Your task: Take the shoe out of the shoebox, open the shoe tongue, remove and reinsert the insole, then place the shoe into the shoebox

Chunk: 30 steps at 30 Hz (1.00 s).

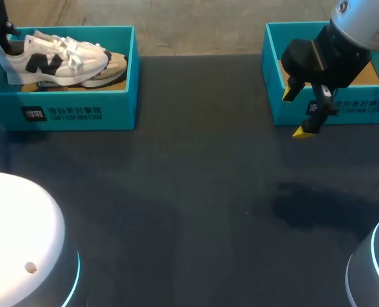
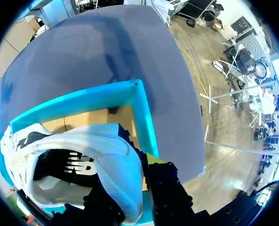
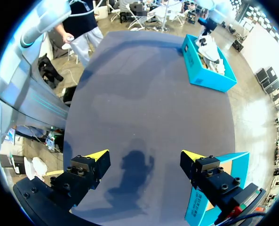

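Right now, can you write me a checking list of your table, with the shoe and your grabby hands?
Surface: dark table, with the right arm's shadow on it.
Job's things: white shoe inside the teal shoebox at the left; second teal box at the right, brown inside.
Clutter: nothing seen.
Grippers: left gripper shut on the shoe's heel; right gripper open, holding nothing, over the second teal box's front wall.
Cables: nothing seen on the table.
Surroundings: nobody reaches over the table.

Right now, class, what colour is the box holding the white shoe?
Teal blue; the shoebox around the shoe shows best in the head view.
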Each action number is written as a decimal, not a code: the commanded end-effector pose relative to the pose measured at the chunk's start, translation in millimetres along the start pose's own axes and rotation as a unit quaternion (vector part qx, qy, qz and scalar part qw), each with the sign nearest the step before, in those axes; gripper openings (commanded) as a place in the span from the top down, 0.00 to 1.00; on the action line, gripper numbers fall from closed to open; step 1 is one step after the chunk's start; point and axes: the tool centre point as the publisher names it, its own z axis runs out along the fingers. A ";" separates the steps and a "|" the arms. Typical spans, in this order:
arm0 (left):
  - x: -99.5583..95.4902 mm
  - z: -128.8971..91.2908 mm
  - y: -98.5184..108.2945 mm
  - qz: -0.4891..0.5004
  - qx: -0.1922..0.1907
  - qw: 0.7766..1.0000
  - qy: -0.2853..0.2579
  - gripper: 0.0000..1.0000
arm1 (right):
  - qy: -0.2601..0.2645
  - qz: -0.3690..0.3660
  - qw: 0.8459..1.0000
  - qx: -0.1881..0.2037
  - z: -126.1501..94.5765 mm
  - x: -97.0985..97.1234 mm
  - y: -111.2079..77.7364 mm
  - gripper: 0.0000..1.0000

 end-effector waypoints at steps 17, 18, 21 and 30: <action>5.3 -52.1 -14.2 -0.032 -0.015 0.999 -0.011 1.00 | 0.001 0.001 1.000 0.002 1.2 -1.2 0.9 0.00; 5.3 -52.1 -14.2 -0.032 -0.015 0.999 -0.011 1.00 | 0.001 0.001 1.000 0.002 1.2 -1.2 0.9 0.00; 5.3 -52.1 -14.2 -0.032 -0.015 0.999 -0.011 1.00 | 0.001 0.001 1.000 0.002 1.2 -1.2 0.9 0.00; 5.3 -52.1 -14.2 -0.032 -0.015 0.999 -0.011 1.00 | 0.001 0.001 1.000 0.002 1.2 -1.2 0.9 0.00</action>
